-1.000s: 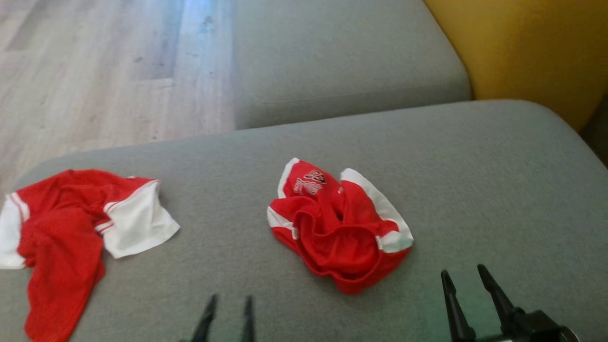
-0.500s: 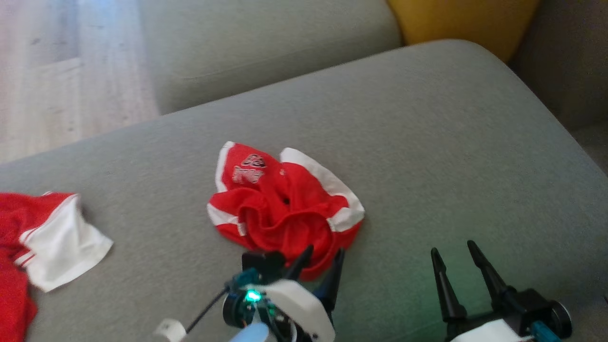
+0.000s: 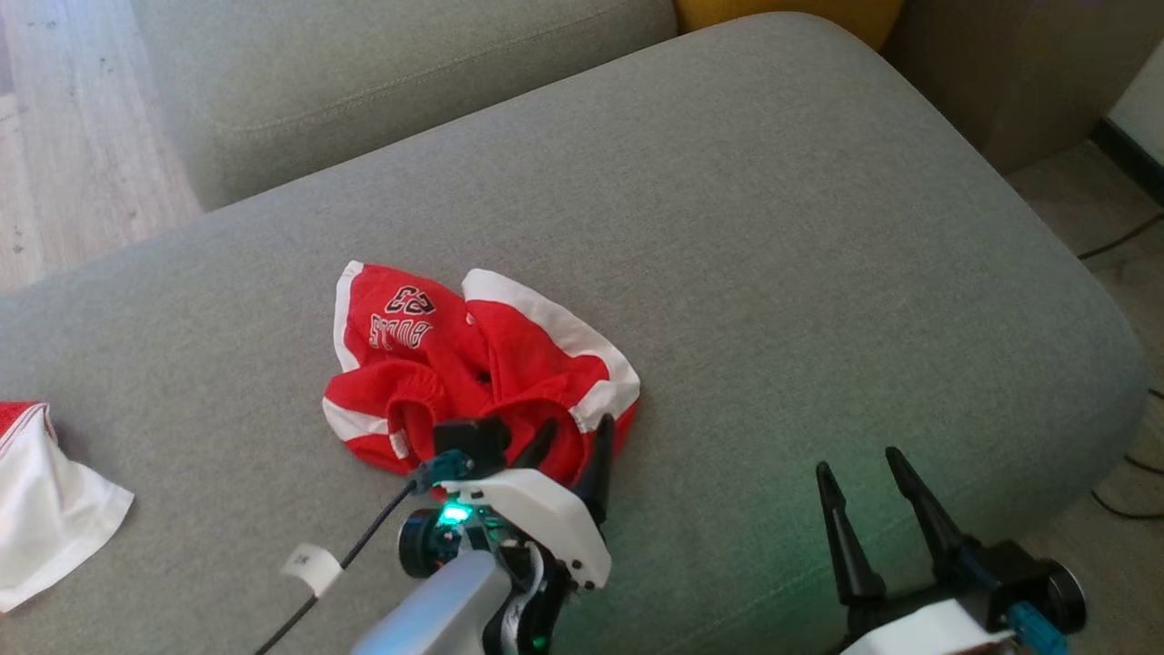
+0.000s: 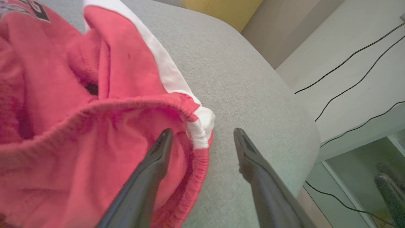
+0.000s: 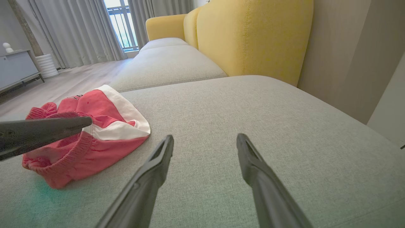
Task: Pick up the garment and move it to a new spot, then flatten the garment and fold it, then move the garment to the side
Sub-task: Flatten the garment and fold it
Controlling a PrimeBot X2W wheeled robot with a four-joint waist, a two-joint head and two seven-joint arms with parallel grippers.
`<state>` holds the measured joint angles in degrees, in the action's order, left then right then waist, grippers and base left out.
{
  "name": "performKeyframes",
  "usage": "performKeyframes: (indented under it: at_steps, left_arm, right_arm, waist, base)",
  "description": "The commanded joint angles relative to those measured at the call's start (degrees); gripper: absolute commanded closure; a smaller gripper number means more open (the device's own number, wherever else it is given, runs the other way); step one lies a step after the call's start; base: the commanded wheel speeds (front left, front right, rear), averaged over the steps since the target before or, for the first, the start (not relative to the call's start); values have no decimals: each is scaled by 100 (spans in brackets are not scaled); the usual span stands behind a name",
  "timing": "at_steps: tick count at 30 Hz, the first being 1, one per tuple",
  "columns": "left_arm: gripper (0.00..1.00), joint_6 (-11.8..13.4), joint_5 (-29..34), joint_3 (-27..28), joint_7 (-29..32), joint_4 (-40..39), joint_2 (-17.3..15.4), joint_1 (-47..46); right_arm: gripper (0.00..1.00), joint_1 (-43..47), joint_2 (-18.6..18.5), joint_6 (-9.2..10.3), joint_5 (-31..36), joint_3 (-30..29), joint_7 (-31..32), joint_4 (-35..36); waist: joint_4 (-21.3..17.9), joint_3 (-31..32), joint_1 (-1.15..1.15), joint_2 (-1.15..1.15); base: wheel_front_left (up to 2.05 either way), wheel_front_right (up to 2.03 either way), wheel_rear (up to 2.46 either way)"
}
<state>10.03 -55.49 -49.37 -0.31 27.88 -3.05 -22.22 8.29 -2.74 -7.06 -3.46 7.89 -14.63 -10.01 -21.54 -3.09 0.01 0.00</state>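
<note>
The garment is lying crumpled near the middle of the sofa cushion, a little toward its near edge. The left gripper is hovering at the garment's near-right corner, jaws open astride the white-trimmed waistband end. The right gripper is hanging over bare cushion toward the near-right corner, jaws open and gripping nothing, well apart from the garment. A second red-and-white cloth is lying at the left edge. Cables are trailing on the floor beyond the right edge.

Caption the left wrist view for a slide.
Open left gripper poised at the waistband corner of the crumpled red garment on a grey cushion.
</note>
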Motion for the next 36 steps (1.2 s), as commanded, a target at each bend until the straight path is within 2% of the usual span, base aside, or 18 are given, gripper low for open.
performKeyframes:
  at_steps: [1,4,5,6,15,22,26,32,36]
  left_arm:
    - [0,-19,-75,124,-127,-8,17,-310]
    - [21,-29,-149,84,-262,234,17,-410]
    - [51,-39,-175,64,-301,303,17,-442]
    - [100,-71,-251,8,-349,412,17,-496]
    - [100,-441,-442,-341,-460,681,17,-808]
    - [100,-884,-384,-589,-485,596,17,-1716]
    - [100,-1193,-485,-541,-330,428,17,-2506]
    - [100,-1377,-524,-309,-257,272,15,-3591]
    - [100,-1467,-677,-103,-144,68,-132,-3881]
  right_arm:
    - [0,-302,-59,-43,-18,157,-37,150]
    - [0,-318,-56,-43,-14,157,-37,141]
    - [0,-323,-55,-43,-11,160,-37,140]
    - [0,-331,-55,-43,-9,167,-37,137]
    - [0,-357,-70,-43,-17,207,-37,95]
    - [0,-363,-90,-43,-20,203,-37,84]
    - [0,-342,-94,-43,-25,183,-37,85]
    - [0,-242,-115,-43,-23,118,-37,103]
    - [0,-192,-129,-43,-12,12,-37,156]
  waist:
    - [-14,2,-1,0]
    - [-20,17,-1,0]
    - [-18,20,-1,0]
    - [-9,26,-1,0]
    - [26,95,-1,0]
    - [47,301,-1,0]
    - [47,434,-1,0]
    - [91,605,-1,0]
    - [250,651,-1,0]
  base:
    - [0,0,0]
    - [0,0,0]
    - [0,0,0]
    - [0,0,0]
    - [0,0,0]
    - [0,0,0]
    - [0,0,0]
    - [0,0,0]
    - [0,0,0]
